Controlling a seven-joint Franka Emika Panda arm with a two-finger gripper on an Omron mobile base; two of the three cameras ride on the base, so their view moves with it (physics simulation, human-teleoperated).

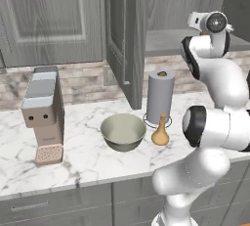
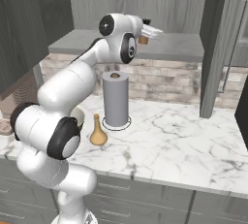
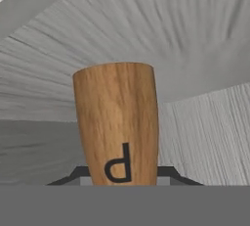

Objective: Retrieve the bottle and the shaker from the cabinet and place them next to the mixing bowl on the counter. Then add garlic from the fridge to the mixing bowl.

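Note:
A wooden shaker marked with a dark letter stands upright between my fingertips in the hand view. My gripper is shut on it, up at the open cabinet's shelf, and the shaker peeks out as a small brown piece under the hand. On the counter below, a tan gourd-shaped bottle stands just right of the grey mixing bowl. The bottle is also in the right base view. The garlic and the fridge are out of view.
A grey paper towel roll stands on its holder behind the bottle. The cabinet door hangs open above the bowl. A coffee machine sits at the counter's left. Bare marble counter stretches to the right.

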